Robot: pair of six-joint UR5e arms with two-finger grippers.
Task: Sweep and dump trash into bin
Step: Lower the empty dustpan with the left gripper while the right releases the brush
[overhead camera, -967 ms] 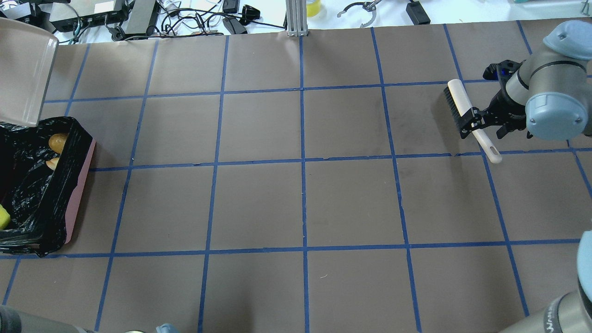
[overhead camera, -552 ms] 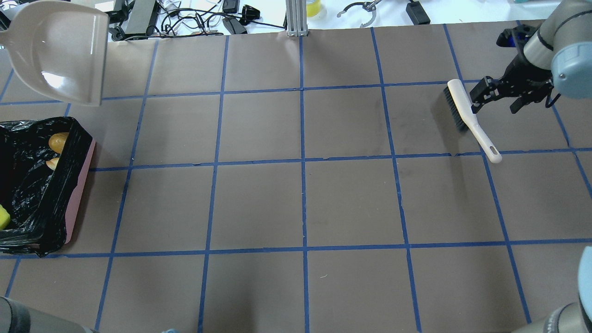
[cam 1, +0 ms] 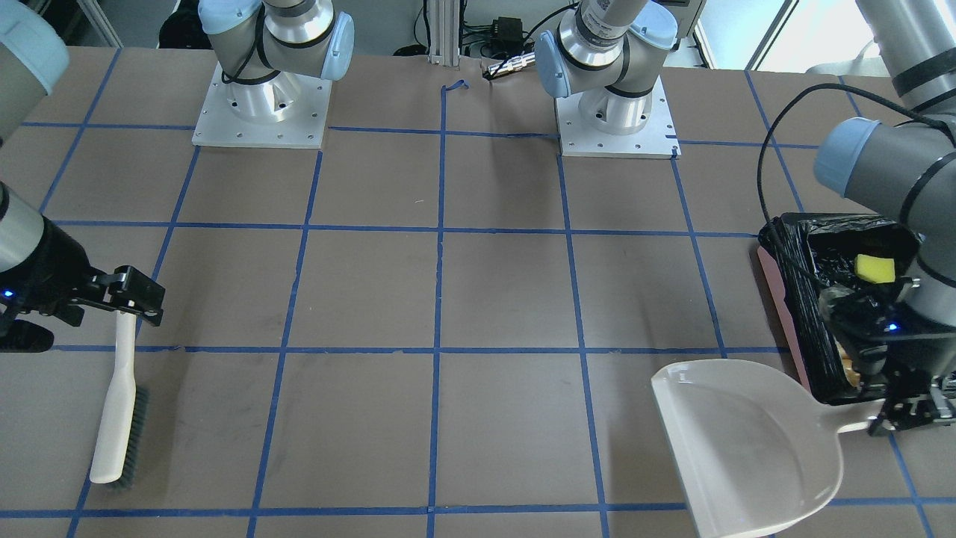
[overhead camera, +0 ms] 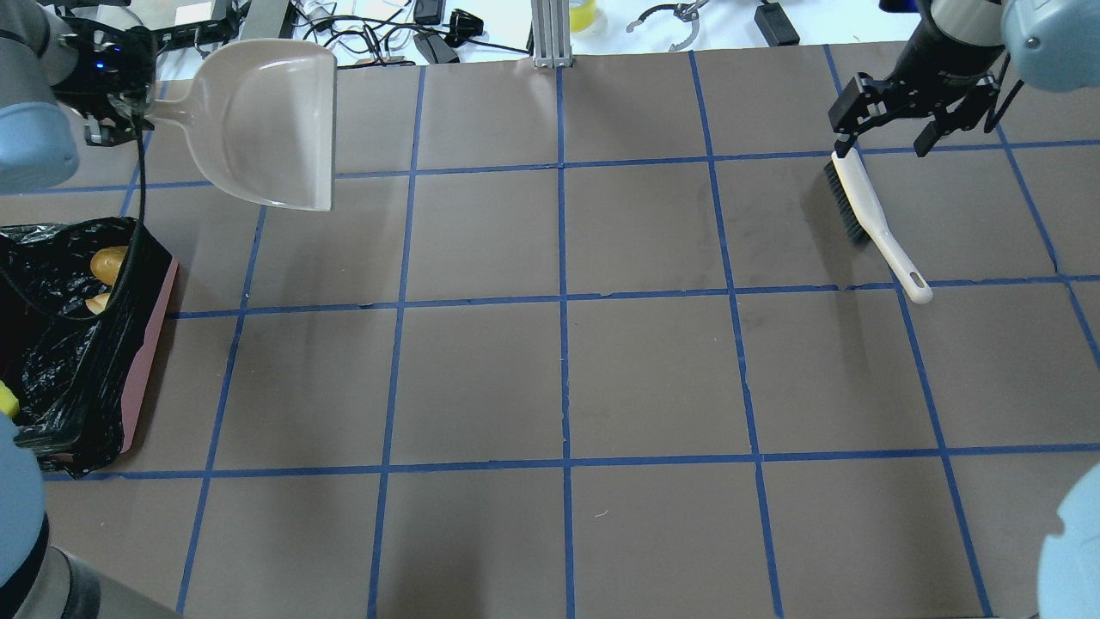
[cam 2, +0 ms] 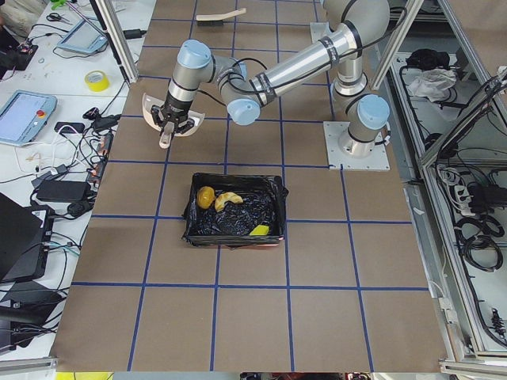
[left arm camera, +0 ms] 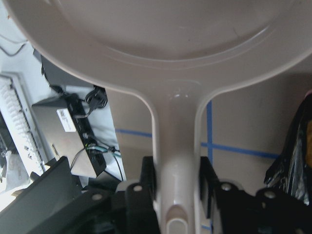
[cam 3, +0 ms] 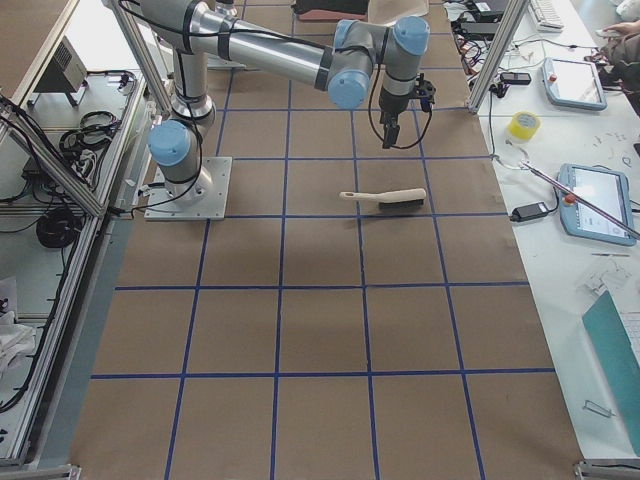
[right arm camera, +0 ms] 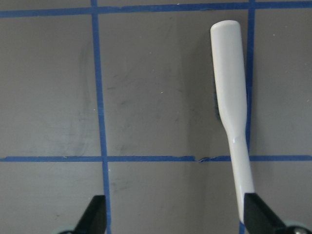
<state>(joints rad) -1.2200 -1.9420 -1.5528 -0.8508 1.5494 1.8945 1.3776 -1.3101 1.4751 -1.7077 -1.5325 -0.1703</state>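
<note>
The pink bin with its black bag stands at the table's left edge. In it lie the golden-brown lump, the cream scrap and the yellow-green sponge. My left gripper is shut on the handle of the beige dustpan, held beyond the bin; the pan looks empty. The wrist view shows the handle between the fingers. My right gripper is open and empty above the far end of the white brush, which lies on the table.
Cables, power bricks and a metal post line the far edge behind the brown, blue-taped table. The two arm bases stand at the robot's side. The brush also shows below my right fingers.
My left arm has carried the dustpan to the right. My right gripper has risen from the brush and drawn away toward the far edge.
</note>
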